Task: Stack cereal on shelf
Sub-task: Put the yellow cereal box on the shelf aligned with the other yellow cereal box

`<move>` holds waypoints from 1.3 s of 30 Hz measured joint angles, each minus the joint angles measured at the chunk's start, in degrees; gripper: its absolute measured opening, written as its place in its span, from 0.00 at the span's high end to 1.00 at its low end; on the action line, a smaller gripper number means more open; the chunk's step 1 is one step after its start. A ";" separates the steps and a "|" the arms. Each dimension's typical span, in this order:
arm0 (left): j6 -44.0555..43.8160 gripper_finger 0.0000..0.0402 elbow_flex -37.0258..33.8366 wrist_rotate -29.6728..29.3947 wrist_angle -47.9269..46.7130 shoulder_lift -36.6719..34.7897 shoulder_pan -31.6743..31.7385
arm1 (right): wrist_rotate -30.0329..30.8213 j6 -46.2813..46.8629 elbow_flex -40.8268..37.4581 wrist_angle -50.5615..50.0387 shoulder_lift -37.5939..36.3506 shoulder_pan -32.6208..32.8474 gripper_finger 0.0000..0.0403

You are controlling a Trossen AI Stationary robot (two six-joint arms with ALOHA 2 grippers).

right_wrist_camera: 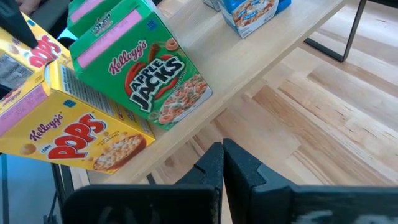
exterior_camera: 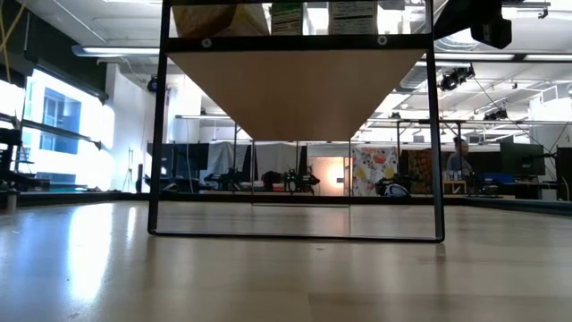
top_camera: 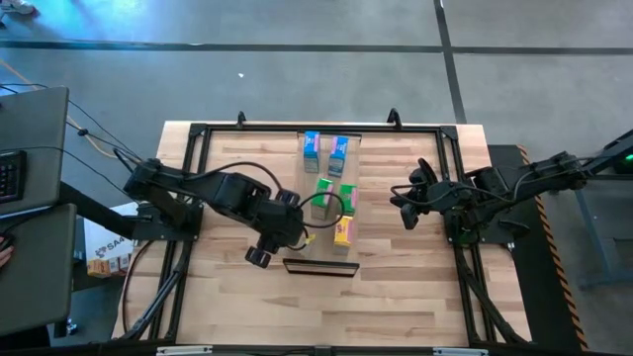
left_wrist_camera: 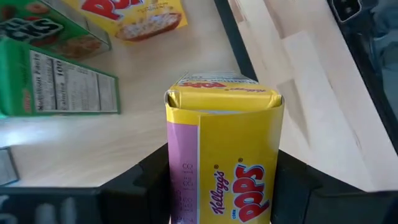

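Note:
The shelf (top_camera: 322, 253) is a pale plank raised over the middle of the tabletop; the low view shows its underside (exterior_camera: 295, 89). Two blue cereal boxes (top_camera: 312, 148) (top_camera: 338, 153) stand at its far end and two green ones (top_camera: 321, 193) (top_camera: 346, 198) at its middle. One yellow box (top_camera: 343, 232) stands nearer. My left gripper (top_camera: 302, 237) is over the shelf, shut on another yellow box (left_wrist_camera: 224, 155) just left of that one. My right gripper (top_camera: 406, 210) hangs shut over the tabletop right of the shelf, its fingers (right_wrist_camera: 222, 163) touching nothing. My left gripper pinches the yellow box between its two fingers, one finger on one broad side and the other on the opposite side (left_wrist_camera: 278, 180). The fingers slant steeply down from above. The box's far end (left_wrist_camera: 224, 93) points down at the shelf; whether it touches, I cannot tell.
A black frame (top_camera: 198, 133) rims the tabletop, and the shelf's thin black legs (exterior_camera: 159, 134) stand on it. There is bare tabletop at the near edge (top_camera: 326, 307). A grey desk with a keyboard (top_camera: 30, 138) is off the table's left side.

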 joint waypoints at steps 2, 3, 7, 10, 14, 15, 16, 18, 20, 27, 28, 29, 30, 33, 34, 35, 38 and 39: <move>-0.03 0.54 -0.01 0.27 -0.04 0.51 0.38 | 0.12 0.00 0.00 -0.09 0.00 0.01 1.00; -0.04 0.54 -0.02 0.30 0.01 0.69 0.58 | 0.18 0.00 0.00 -0.09 -0.02 -0.01 1.00; 0.00 0.54 -0.02 0.28 0.91 0.61 1.28 | 0.28 0.02 0.00 -0.11 -0.01 -0.01 1.00; 0.46 0.54 -0.02 0.28 1.27 0.61 1.71 | 0.28 0.07 0.00 -0.11 -0.02 0.01 1.00; 0.74 0.54 -0.02 0.03 1.37 0.61 1.77 | 0.32 0.84 0.00 -0.11 0.00 0.01 1.00; 0.97 0.54 -0.02 0.04 1.37 0.61 1.77 | 0.33 1.17 0.00 -0.11 -0.01 -0.01 1.00; 0.97 0.53 -0.02 0.04 1.39 0.61 1.77 | 0.33 1.29 0.00 -0.11 -0.02 -0.01 1.00; 0.96 0.51 -0.02 0.02 1.44 0.61 1.75 | 0.33 1.36 0.00 -0.11 -0.01 0.01 1.00; 0.99 0.49 -0.02 0.02 1.50 0.61 1.75 | 0.35 1.56 0.00 -0.11 -0.01 0.00 1.00; 0.55 0.42 -0.02 -0.04 2.05 0.61 1.75 | 0.38 1.73 0.00 -0.09 -0.01 -0.01 1.00; 0.46 0.41 -0.02 -0.06 2.27 0.61 1.75 | 0.41 1.74 0.00 -0.09 -0.01 0.00 1.00; 0.49 0.39 -0.02 -0.09 2.34 0.61 1.75 | 0.41 1.80 0.01 -0.09 -0.02 -0.01 1.00; 0.53 0.38 -0.02 -0.09 2.38 0.61 1.75 | 0.43 2.12 0.01 -0.09 -0.02 0.00 1.00; 0.57 0.35 -0.02 -0.09 2.92 0.61 1.75 | 0.46 2.67 0.00 -0.09 0.00 -0.01 1.00; 0.59 0.35 -0.02 -0.09 2.95 0.53 1.75 | 0.46 2.67 0.00 -0.09 -0.01 0.00 1.00; 0.59 0.34 -0.02 -0.09 2.96 0.43 1.75 | 0.44 2.75 0.00 -0.09 -0.01 -0.01 1.00; 0.59 0.33 0.00 0.41 3.01 0.03 1.75 | 0.45 2.81 0.00 -0.09 -0.01 -0.01 1.00; 0.57 0.33 0.00 0.93 2.99 -0.19 1.75 | 0.44 2.82 0.00 -0.09 -0.02 0.00 1.00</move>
